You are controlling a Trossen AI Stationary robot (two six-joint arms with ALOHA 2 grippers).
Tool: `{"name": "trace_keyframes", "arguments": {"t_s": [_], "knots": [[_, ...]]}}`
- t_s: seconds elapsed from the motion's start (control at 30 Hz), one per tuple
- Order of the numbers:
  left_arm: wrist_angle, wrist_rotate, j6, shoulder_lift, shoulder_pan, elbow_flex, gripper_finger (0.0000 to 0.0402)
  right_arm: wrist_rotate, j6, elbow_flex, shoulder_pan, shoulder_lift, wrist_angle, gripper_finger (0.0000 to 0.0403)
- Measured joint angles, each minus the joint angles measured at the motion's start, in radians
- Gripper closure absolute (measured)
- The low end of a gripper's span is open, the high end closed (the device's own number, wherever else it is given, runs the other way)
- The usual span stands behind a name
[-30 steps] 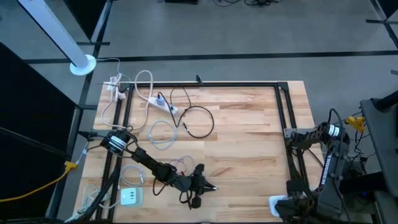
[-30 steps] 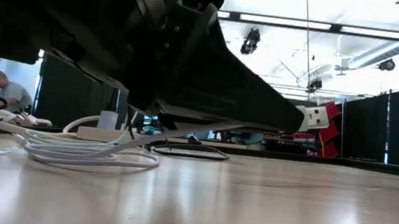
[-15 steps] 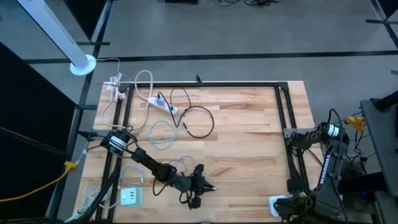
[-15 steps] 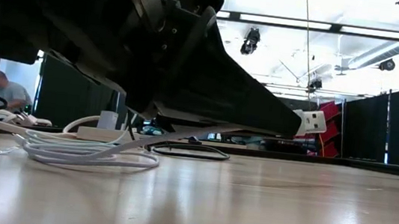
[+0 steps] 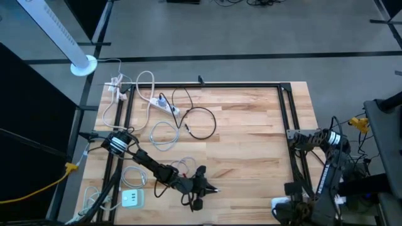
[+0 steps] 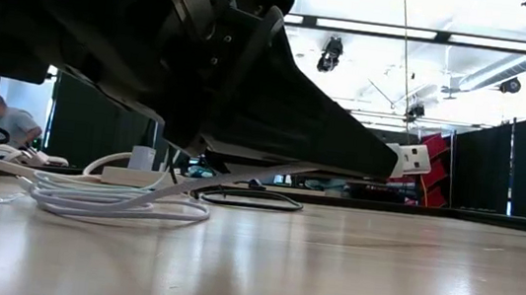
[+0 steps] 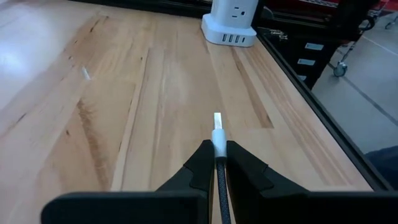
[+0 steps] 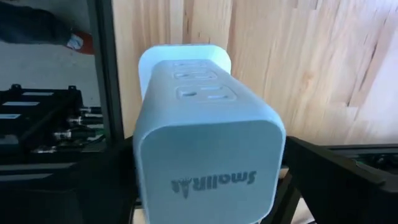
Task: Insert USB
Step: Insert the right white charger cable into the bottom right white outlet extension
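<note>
My left gripper (image 5: 210,188) hovers low over the table's near middle, shut on a dark braided USB cable. The cable's white plug (image 7: 217,127) sticks out past the fingertips toward the table's right side. The plug also shows in the low view (image 6: 410,160). A white power tower (image 7: 230,25) with USB ports stands upright on its base at the near right corner. My right gripper (image 5: 290,199) hangs above it, open and pointing down. Its fingers (image 8: 323,174) stand on either side of the tower's top (image 8: 205,143); I see no touch. My left gripper pinches the cable just behind the white plug (image 7: 218,144) between its two fingers. The fingers lie along the cable and slant slightly down toward the table's right edge. The plug (image 6: 410,160) juts out beyond the fingertips, clear of the table.
Coils of white cable (image 5: 164,135) and a black cable (image 5: 201,122) lie at the far left, by a white power strip (image 5: 166,105). A small white charger (image 5: 132,199) sits at the near left corner. A black frame rail (image 5: 292,144) runs along the right side. Bare wood lies between gripper and tower.
My right gripper has sunk toward the power tower, staying open, and now covers more of the tower in the high view.
</note>
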Motion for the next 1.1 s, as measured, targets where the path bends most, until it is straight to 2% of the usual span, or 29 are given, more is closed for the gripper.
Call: {"name": "trace_keyframes", "arguments": {"t_s": [0.27, 0.63, 0.67, 0.87, 1.1], "knots": [[0.001, 0.0, -0.002, 0.0, -0.019, 0.0, 0.0385, -0.053, -0.047, -0.08, -0.003, -0.01, 0.077, 0.0104], [0.001, 0.0, -0.001, 0.0, -0.034, 0.0, 0.0385, -0.099, -0.124, -0.101, -0.085, -0.036, 0.113, 0.0107], [0.0, 0.0, -0.001, 0.0, -0.034, 0.0, 0.0385, -0.088, -0.135, -0.101, -0.097, -0.046, 0.118, 0.0107], [-0.001, 0.036, 0.007, 0.0, -0.028, 0.006, 0.0385, 0.179, -0.118, -0.104, -0.148, -0.146, 0.107, 0.0108], [-0.004, 0.041, 0.011, -0.005, 0.006, 0.014, 0.0385, 0.183, -0.175, -0.165, -0.2, -0.182, 0.171, 0.0108]]}}
